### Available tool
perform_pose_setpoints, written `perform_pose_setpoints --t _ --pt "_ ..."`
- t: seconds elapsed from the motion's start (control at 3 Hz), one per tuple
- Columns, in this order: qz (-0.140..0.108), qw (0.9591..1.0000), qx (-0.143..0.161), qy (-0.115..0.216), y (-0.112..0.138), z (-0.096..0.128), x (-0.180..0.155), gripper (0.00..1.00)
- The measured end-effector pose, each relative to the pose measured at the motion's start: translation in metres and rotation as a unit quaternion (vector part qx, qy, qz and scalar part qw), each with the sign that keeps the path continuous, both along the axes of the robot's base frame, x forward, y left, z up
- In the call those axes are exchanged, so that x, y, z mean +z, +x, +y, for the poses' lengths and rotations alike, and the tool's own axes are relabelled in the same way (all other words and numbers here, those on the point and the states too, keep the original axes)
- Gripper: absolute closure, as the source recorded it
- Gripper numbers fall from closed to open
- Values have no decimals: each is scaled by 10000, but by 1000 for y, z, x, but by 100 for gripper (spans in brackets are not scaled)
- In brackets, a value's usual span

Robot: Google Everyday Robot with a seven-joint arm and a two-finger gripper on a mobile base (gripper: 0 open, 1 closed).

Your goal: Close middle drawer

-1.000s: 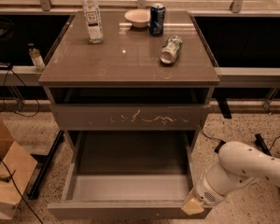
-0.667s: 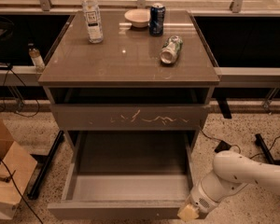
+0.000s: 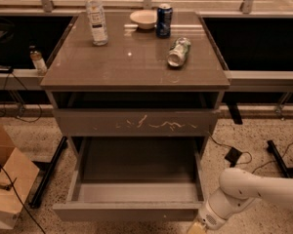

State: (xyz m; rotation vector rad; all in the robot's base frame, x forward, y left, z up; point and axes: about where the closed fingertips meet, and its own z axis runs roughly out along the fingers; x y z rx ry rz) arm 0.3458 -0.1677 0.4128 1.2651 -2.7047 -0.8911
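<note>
Grey middle drawer [image 3: 134, 182] open; claw [image 3: 194, 228] at front's right corner, state cannot tell.

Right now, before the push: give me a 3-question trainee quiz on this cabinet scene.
1. Fill in: on the tabletop, the green can lies on its ____.
2. True or false: the middle drawer is pulled out and nothing lies in it.
3. Pick one: the gripper is A) over the tabletop; B) low, by the right end of the middle drawer's front as the camera sees it; C) inside the middle drawer.

Key: 1 side; 2 true; 3 B.
</note>
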Motion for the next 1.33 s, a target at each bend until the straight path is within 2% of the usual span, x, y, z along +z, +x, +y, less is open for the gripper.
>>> perform_pose_setpoints --t 0.33,0.67,1.0,1.33 --pt "-78 10000 1 -42 30 -1 -16 100" --pt "-78 10000 2 -42 28 -1 -14 100" --pt "-162 9998 30 -70 59 0 -24 100" --pt "-157 9996 187 -132 77 -1 -38 100"
